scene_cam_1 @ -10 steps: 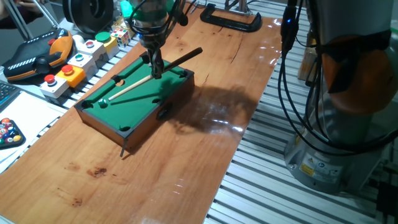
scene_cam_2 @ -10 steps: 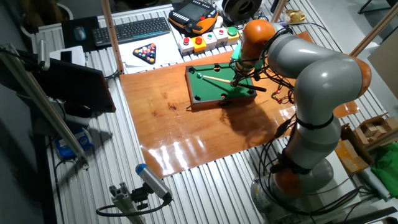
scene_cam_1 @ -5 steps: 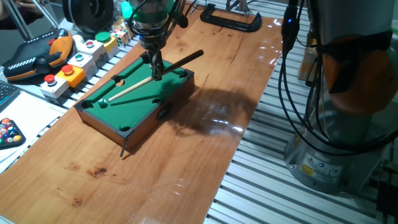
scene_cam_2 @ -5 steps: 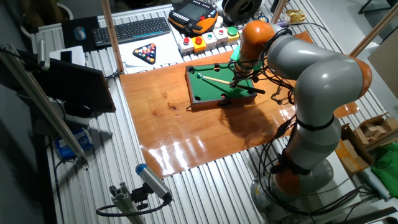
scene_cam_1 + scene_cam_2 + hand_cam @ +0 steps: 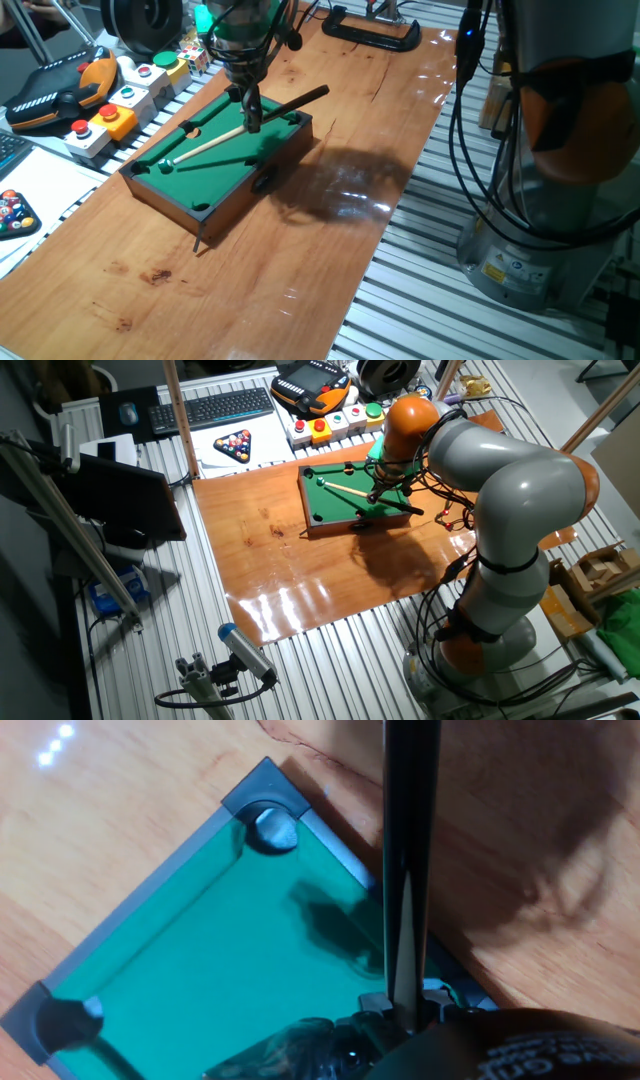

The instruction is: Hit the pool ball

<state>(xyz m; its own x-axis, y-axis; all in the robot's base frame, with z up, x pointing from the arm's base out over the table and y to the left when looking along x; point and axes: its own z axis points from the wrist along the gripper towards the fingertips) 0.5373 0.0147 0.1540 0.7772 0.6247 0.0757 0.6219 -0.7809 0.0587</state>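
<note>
gripping the cue (image 5: 232,133) near its dark butt end, the jaws (image 5: 252,117) are closing tight on it above the right end of the small pool table (image 5: 218,160), which is sitting on the wooden table (image 5: 330,210), while the pool ball itself is visible just past the cue tip.

The cue (image 5: 232,133) is held above the pool table (image 5: 205,170) on the wooden board (image 5: 330,200).
</note>
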